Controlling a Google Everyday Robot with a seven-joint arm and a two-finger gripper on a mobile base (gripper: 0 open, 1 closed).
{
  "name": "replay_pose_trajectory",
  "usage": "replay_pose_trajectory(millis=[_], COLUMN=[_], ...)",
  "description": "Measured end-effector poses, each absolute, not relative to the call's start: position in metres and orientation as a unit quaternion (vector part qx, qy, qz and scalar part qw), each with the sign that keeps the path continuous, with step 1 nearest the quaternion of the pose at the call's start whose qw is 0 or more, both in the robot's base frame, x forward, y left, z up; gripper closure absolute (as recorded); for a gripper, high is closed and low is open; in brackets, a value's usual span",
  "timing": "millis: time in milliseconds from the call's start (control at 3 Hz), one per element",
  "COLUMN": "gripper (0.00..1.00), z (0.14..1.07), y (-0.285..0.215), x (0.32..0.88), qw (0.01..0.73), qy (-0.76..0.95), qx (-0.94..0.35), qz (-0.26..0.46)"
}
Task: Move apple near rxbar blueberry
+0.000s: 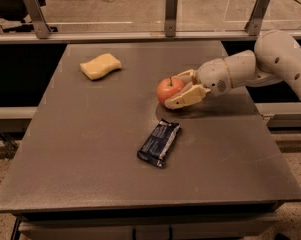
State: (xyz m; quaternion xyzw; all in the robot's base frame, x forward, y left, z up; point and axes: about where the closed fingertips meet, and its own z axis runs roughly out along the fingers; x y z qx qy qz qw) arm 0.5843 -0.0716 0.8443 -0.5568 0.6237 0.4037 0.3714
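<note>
The red-orange apple (168, 89) with a short dark stem rests on the grey table (90, 149), right of centre. My gripper (179, 90) reaches in from the right, its cream fingers (186, 97) opening around the apple's right side. The rxbar blueberry (159, 142), a flat dark navy wrapper, lies on the table a short way in front of and below the apple, angled diagonally. A shadow lies under the apple and the gripper.
A pale yellow wavy sponge (100, 66) lies at the table's back left. A rail with metal posts (171, 13) runs along the far edge. My white arm (270, 64) spans the table's right side.
</note>
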Motion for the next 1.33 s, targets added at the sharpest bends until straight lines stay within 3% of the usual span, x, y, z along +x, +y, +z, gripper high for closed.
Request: replay_pose_trajectory(millis=[333,667,1000,1333], gripper=[0.12,0.00,0.00,0.00], z=[0.844,0.844,0.849,0.878], y=[-0.071,-0.069,-0.070,-0.107], x=[0.584,0.584,0.585,0.584], qw=[0.371,0.370,0.366,0.404], qy=[0.624,0.623,0.621,0.626], qx=[-0.557,-0.558,-0.561,-0.554], qz=[0.404,0.405,0.406,0.371])
